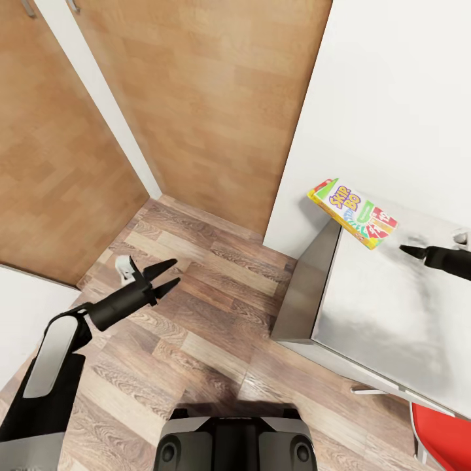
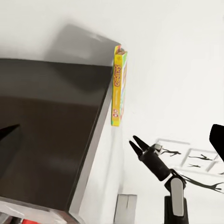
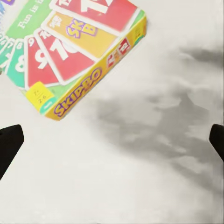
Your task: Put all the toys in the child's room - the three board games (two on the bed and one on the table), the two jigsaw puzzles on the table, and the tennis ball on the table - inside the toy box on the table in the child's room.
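At the right edge of the head view, the right gripper reaches in over the table, its dark fingertips above the white top and holding nothing. In the right wrist view the two fingertips sit at opposite edges of the frame, spread wide, with bare tabletop between them. The Skip-Bo board game lies flat at the table's far corner, just left of and above the gripper in the head view, close to it but not touching. Its long axis runs from upper left to lower right in that view, and its upper-left end juts past the table edge. The yellow side panel with the lettering faces the gripper in the right wrist view.

Lower left in the head view, the left gripper hangs over the wood-plank floor, fingers parted and empty, well apart from the game.
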You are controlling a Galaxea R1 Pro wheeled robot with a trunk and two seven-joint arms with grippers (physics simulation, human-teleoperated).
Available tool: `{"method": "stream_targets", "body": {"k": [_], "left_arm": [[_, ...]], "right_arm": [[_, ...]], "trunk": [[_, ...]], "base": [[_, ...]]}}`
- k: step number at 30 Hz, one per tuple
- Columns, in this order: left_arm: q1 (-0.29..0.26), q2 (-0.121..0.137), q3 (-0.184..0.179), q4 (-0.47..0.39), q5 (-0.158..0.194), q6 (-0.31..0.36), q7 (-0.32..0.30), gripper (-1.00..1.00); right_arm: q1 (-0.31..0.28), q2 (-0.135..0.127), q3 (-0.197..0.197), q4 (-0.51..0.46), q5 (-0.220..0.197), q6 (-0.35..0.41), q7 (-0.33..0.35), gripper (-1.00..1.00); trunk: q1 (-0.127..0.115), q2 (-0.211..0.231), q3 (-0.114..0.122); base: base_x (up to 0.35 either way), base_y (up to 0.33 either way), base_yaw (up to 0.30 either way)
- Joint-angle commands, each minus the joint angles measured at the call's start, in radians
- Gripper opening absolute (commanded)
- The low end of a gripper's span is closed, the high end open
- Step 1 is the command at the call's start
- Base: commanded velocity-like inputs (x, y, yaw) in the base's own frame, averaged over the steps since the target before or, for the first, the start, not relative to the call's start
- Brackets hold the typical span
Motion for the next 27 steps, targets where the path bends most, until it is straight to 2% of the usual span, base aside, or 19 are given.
{"method": "stream_targets", "body": {"k": [1, 2, 6, 7, 10, 11, 13, 18, 23, 27], "left_arm": [[-0.006, -0.014, -0.004, 0.004, -0.028, 0.003, -0.008, 1.0], [-0.006, -0.014, -0.004, 0.004, -0.028, 0.003, -0.008, 1.0], [-0.017, -0.047, -0.014, 0.015, -0.073, 0.002, -0.009, 1.0], [-0.017, -0.047, -0.014, 0.015, -0.073, 0.002, -0.009, 1.0], [-0.021, -0.058, -0.019, 0.018, -0.087, 0.002, -0.012, 1.0], [-0.021, -0.058, -0.019, 0.018, -0.087, 0.002, -0.012, 1.0], [-0.023, -0.062, -0.021, 0.019, -0.093, 0.002, -0.015, 1.0], [-0.024, -0.066, -0.026, 0.025, -0.101, 0.002, -0.019, 1.0], [-0.025, -0.067, -0.028, 0.037, -0.105, 0.0, -0.019, 1.0], [-0.025, -0.066, -0.029, 0.051, -0.121, -0.013, -0.019, 1.0]], "right_arm": [[0.047, 0.001, -0.045, -0.034, -0.001, 0.011, 0.011, 1.0], [0.047, 0.001, -0.045, -0.034, -0.001, 0.011, 0.011, 1.0], [0.221, 0.013, -0.195, -0.158, -0.023, 0.038, 0.038, 1.0], [0.221, 0.013, -0.195, -0.158, -0.023, 0.038, 0.038, 1.0], [0.303, 0.028, -0.277, -0.204, -0.033, 0.051, 0.067, 1.0], [0.303, 0.028, -0.277, -0.204, -0.033, 0.051, 0.067, 1.0], [0.334, 0.034, -0.313, -0.221, -0.036, 0.055, 0.084, 1.0], [0.366, 0.041, -0.351, -0.239, -0.04, 0.059, 0.101, 1.0], [0.376, 0.044, -0.363, -0.245, -0.041, 0.061, 0.107, 1.0], [0.381, 0.047, -0.369, -0.249, -0.042, 0.061, 0.11, 1.0]], "trunk": [[0.001, -0.001, -0.001], [0.001, -0.001, -0.001], [0.001, -0.001, -0.001], [0.001, -0.001, -0.001], [0.001, -0.001, -0.001], [0.001, -0.001, -0.001], [0.001, -0.001, -0.001], [0.001, -0.001, -0.001], [0.001, -0.001, -0.001], [0.001, -0.001, -0.001]], "base": [[0.0, 0.0, 0.0], [0.0, 0.0, 0.0], [0.0, 0.0, 0.0], [0.0, 0.0, 0.0], [0.055, 0.007, 0.0], [0.099, 0.016, 0.0], [0.162, 0.035, 0.0], [0.226, 0.055, -0.034], [0.22, 0.058, -0.147], [0.11, 0.029, -0.22]]}}
